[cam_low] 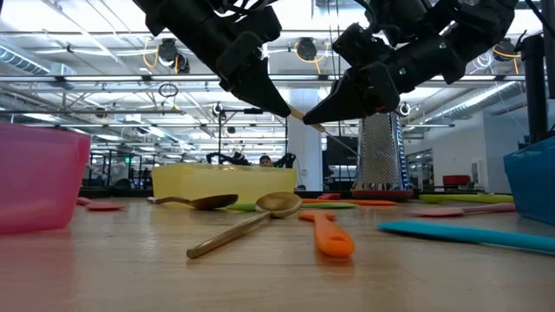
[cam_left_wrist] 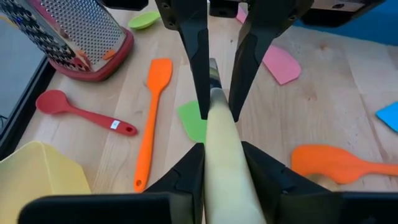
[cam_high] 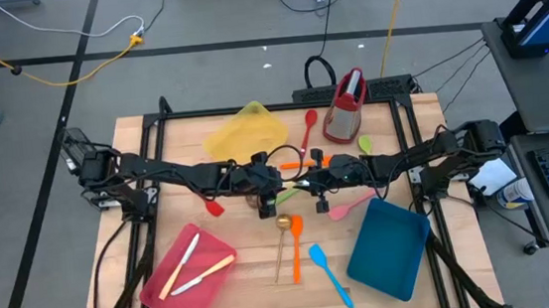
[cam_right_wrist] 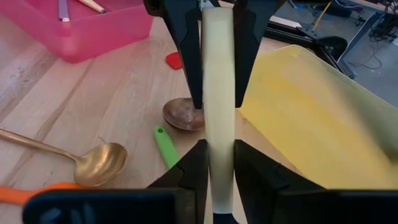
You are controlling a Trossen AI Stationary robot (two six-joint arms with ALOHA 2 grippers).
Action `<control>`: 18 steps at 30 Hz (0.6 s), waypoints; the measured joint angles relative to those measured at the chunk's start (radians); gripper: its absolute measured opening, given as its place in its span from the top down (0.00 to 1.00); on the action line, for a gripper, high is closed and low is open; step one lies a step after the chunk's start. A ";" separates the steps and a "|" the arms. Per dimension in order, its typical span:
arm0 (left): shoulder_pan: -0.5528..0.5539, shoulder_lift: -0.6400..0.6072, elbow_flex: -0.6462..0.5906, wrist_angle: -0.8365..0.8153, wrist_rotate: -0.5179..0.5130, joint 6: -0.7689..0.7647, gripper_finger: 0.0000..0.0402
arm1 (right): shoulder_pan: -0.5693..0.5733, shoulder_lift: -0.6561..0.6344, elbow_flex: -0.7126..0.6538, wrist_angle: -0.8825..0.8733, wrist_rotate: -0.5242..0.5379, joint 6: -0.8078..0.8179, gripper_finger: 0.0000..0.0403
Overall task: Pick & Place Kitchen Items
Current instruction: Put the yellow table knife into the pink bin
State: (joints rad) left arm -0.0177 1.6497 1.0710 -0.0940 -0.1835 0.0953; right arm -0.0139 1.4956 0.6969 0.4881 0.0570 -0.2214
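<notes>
Nearest the low camera, an orange spatula and a gold spoon lie flat on the wooden counter, with a blue spatula just beside them to the right. Above them, both arms meet over the middle of the counter. The left gripper and the right gripper each have their jaws closed on the same pale-handled utensil, one at each end, so it hangs tilted between them, clear of the wood.

From above, a pink tray sits at the front left with two pale-handled pieces of cutlery lying in it. A blue tray sits at the front right, and a yellow tray lies at the back, left of centre. A red-based box grater stands at the back, with a red spoon just beside it. A second orange spatula lies near the red spoon. A green utensil and a dark metal spoon rest under the held piece. A pink spatula lies close to the blue tray, and a small red piece lies near the left arm.
</notes>
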 joint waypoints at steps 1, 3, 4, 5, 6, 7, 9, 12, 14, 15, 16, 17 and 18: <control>0.000 0.000 0.000 0.000 0.000 -0.005 0.80 | 0.000 0.000 0.000 0.003 0.000 0.000 0.83; -0.001 -0.001 0.000 0.002 0.000 -0.025 0.80 | 0.000 0.000 0.000 0.005 -0.001 0.004 0.82; -0.002 -0.001 0.000 0.002 0.000 -0.029 0.80 | 0.000 0.000 0.000 0.008 -0.001 0.016 0.81; -0.004 -0.001 0.000 0.002 -0.001 -0.034 0.80 | 0.000 0.000 0.000 0.011 -0.003 0.028 0.79; -0.005 -0.001 0.000 -0.001 -0.003 -0.039 0.80 | 0.000 0.000 0.000 0.013 -0.005 0.038 0.78; -0.006 -0.001 0.000 -0.004 -0.004 -0.048 0.80 | 0.001 0.000 0.000 0.013 -0.006 0.044 0.77; -0.011 -0.001 0.000 -0.010 -0.005 -0.068 0.79 | 0.001 0.000 0.000 0.013 -0.006 0.046 0.74; -0.020 -0.001 0.000 -0.022 -0.008 -0.090 0.78 | 0.001 0.000 0.000 0.013 -0.006 0.044 0.70; -0.028 -0.001 0.000 -0.034 -0.014 -0.116 0.78 | 0.002 0.000 0.000 0.016 -0.006 0.045 0.68; -0.033 -0.001 0.000 -0.043 -0.026 -0.134 0.79 | 0.003 0.000 0.000 0.018 -0.005 0.045 0.67; -0.039 -0.001 0.000 -0.055 -0.038 -0.152 0.80 | 0.003 0.000 0.000 0.018 -0.005 0.045 0.66; -0.044 -0.001 0.000 -0.069 -0.051 -0.170 0.80 | 0.003 0.000 0.000 0.018 -0.005 0.045 0.65; -0.049 -0.001 0.000 -0.085 -0.060 -0.189 0.80 | 0.004 0.000 0.000 0.018 -0.005 0.045 0.65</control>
State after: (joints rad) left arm -0.0666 1.6489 1.0710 -0.1795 -0.2431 -0.0936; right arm -0.0103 1.4956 0.6971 0.5064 0.0517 -0.1764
